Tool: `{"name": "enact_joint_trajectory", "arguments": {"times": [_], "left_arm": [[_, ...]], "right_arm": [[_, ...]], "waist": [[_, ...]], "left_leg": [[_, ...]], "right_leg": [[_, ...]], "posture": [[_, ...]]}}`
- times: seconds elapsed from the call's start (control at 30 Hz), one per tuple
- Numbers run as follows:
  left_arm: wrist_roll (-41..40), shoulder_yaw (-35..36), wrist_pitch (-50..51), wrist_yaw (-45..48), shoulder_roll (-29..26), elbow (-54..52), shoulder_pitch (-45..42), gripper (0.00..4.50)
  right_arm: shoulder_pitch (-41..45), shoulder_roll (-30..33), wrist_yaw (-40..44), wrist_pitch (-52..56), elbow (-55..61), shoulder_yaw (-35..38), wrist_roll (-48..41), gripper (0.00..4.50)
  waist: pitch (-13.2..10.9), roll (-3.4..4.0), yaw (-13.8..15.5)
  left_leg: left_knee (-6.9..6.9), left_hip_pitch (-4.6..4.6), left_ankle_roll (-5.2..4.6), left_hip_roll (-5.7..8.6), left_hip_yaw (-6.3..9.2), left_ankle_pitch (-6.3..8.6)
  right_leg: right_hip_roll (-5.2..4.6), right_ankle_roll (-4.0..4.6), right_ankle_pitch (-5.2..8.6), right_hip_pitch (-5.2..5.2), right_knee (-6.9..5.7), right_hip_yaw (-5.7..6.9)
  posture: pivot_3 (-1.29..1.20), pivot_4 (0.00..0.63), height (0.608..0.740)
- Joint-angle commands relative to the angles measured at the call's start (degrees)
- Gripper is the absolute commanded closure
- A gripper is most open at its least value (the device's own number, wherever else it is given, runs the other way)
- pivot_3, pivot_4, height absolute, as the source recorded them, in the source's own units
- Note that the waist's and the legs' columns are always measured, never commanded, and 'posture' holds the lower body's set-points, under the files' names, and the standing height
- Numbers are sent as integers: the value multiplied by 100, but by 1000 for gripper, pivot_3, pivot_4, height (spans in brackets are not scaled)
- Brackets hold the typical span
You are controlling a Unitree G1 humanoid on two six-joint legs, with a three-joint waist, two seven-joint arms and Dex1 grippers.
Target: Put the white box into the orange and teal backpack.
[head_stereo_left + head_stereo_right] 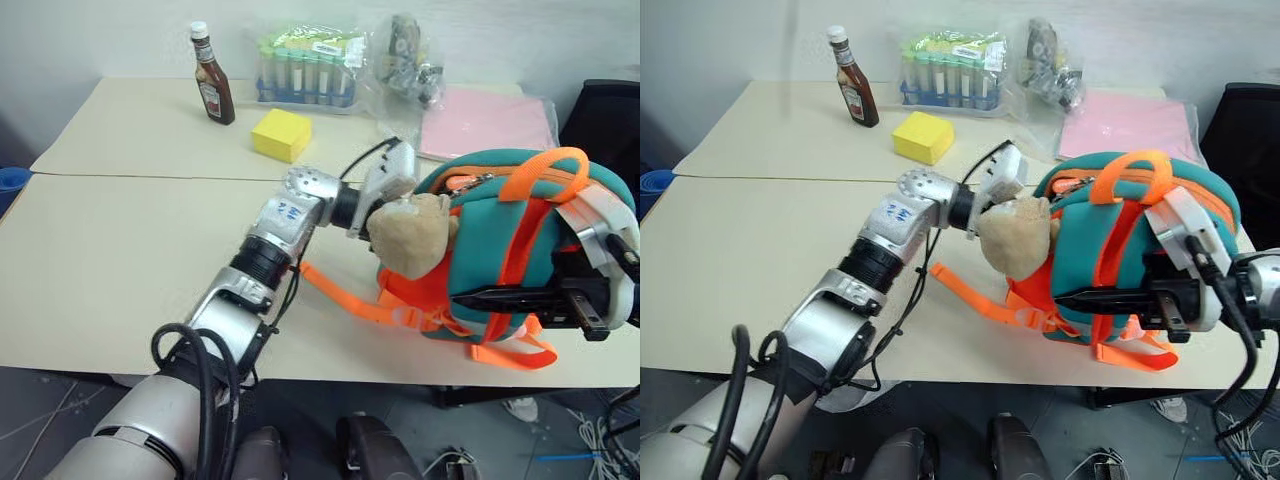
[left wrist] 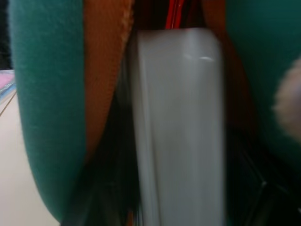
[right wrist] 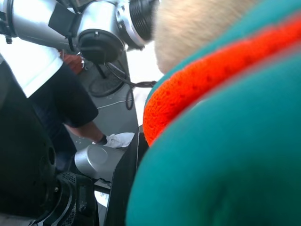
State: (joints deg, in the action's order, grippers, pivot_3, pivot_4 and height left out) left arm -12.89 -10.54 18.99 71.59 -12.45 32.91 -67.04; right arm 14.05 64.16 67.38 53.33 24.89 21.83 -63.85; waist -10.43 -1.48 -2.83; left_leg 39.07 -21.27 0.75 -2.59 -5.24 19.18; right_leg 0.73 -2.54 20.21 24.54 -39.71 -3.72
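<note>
Most of the job looks done: the white box point(image 2: 178, 122) sits down inside the orange and teal backpack point(image 1: 520, 250), walled by teal and orange fabric. Left gripper point(image 1: 375, 215) is at its opening (fingers hidden, can't tell). Right gripper point(image 1: 1110, 298), fingers pressed together, braces the backpack's front. Left: withdrawing.

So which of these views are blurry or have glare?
Left wrist view: soft throughout, the white box smeared between the backpack's walls, a small glint near its top corner. Right wrist view: backpack fabric out of focus, bright washed-out patch behind it. Eye views: fairly sharp, evenly lit, the ketchup bottle crisp.
</note>
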Motion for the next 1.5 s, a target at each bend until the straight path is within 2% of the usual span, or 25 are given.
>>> {"name": "enact_joint_trajectory", "arguments": {"times": [0.03,0.1,0.17,0.23,0.3,0.57,0.7,0.83,0.9,0.93,0.97,1.0,1.07,1.23,1.27,1.37,1.5], "left_arm": [[-526,583,603,292,-759,-988,267,649],[-855,784,1066,415,-1145,-1478,459,67],[-1313,976,1671,614,-1490,-1993,630,18],[-1796,1263,2165,498,-1604,-2434,681,18],[-2030,1412,2416,198,-1502,-2658,644,18],[-1847,748,2168,-116,-1125,-2957,694,18],[-1377,31,1815,-170,-705,-2588,594,18],[-1451,-3,1907,-68,-627,-2419,561,867],[-1519,-68,1989,91,-683,-2492,616,1487],[-1518,-93,1982,136,-701,-2510,652,1555],[-1510,-96,1972,154,-704,-2507,671,2003],[-1501,-92,1961,162,-703,-2499,679,2052],[-1572,17,1997,214,-713,-2410,624,2609],[-1858,442,2210,570,-1129,-2068,235,3924],[-1899,520,2219,622,-1205,-1976,149,4075],[-1914,645,2190,849,-1478,-1692,-56,4135],[-1377,531,1535,987,-1861,-1076,-266,4136]], "right_arm": [[-102,-61,-65,-81,138,147,4,4500],[-168,-74,-97,-102,140,175,2,4500],[-214,-86,-109,-117,134,205,-8,4500],[-269,-96,-107,-131,124,233,-7,4500],[-307,-99,-96,-140,117,249,-11,4500],[-308,-111,-136,-135,81,273,-84,4500],[-376,-136,-190,-148,104,321,-73,4500],[-381,-199,-323,-158,102,314,-44,4500],[-410,-230,-368,-179,102,303,-7,4500],[-428,-260,-413,-194,111,299,9,4500],[-440,-284,-452,-205,119,295,17,4500],[-447,-298,-477,-211,125,293,20,4500],[-507,-335,-507,-266,120,285,82,4500],[-760,-369,-518,-373,14,428,219,4500],[-798,-375,-534,-380,13,468,213,4500],[-948,-409,-579,-404,34,604,229,4500],[-1116,-450,-614,-415,19,809,213,4500]], "waist": [[0,0,-40],[0,0,-17],[0,0,15],[0,0,100],[1,0,146],[1,-1,86],[1,-1,118],[1,-1,97],[1,-1,88],[1,-1,97],[1,-1,106],[1,-1,115],[1,-1,119],[1,-1,98],[1,-1,96],[1,-1,101],[1,-1,104]], "left_leg": [[-3,5,4,-5,1,-2],[-2,7,11,-13,7,-5],[2,3,15,-12,12,-7],[12,-1,15,-7,15,-7],[17,-3,12,0,23,-6],[14,3,10,6,26,-4],[11,6,12,3,26,-6],[14,-1,10,7,25,-5],[10,1,10,6,22,-5],[10,2,10,6,22,-5],[9,3,10,5,23,-5],[10,3,10,5,23,-5],[11,2,11,6,23,-5],[11,2,11,5,23,-5],[11,3,11,5,23,-5],[10,2,11,5,22,-5],[10,2,11,5,23,-5]], "right_leg": [[4,0,0,0,-4,-2],[6,1,1,0,-7,6],[2,1,1,-2,-6,11],[-11,1,1,-5,-4,17],[-19,1,1,-12,0,23],[-17,1,0,-22,5,23],[-10,1,1,-20,1,23],[-12,1,0,-20,8,19],[-11,1,0,-18,6,16],[-10,1,0,-17,6,16],[-9,1,1,-17,4,18],[-9,1,0,-18,5,18],[-10,1,0,-18,6,17],[-10,1,0,-17,3,17],[-10,1,1,-17,2,17],[-9,1,1,-16,4,17],[-10,1,1,-16,6,18]], "posture": [[0,150,740],[0,150,740],[0,150,740],[0,150,740],[0,150,740],[0,150,740],[0,150,740],[0,150,740],[0,150,740],[0,150,740],[0,150,740],[0,150,740],[0,150,740],[0,150,740],[0,150,740],[0,150,740],[0,150,740]]}}
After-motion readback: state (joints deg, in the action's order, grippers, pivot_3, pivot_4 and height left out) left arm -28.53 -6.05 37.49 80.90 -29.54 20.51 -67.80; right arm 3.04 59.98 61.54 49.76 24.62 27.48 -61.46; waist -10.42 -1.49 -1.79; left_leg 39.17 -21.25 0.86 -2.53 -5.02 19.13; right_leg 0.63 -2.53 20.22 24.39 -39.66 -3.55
